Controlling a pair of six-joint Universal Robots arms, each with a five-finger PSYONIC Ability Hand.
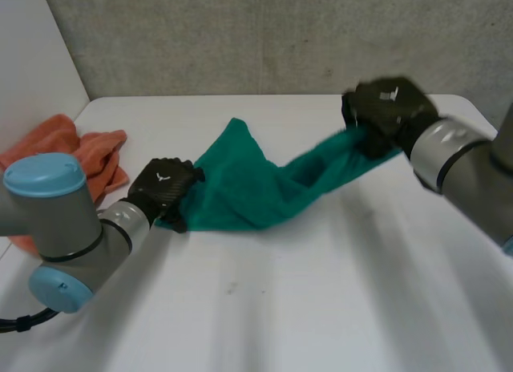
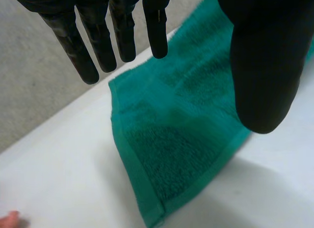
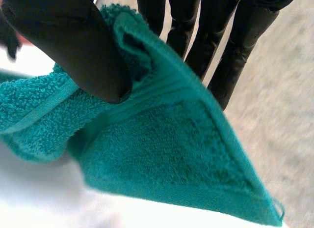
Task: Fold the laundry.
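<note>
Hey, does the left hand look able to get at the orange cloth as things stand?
Probably yes. The left hand is open over one end of the green towel, gripping nothing, and the orange cloth lies close beside it on the white table, with nothing between them.
</note>
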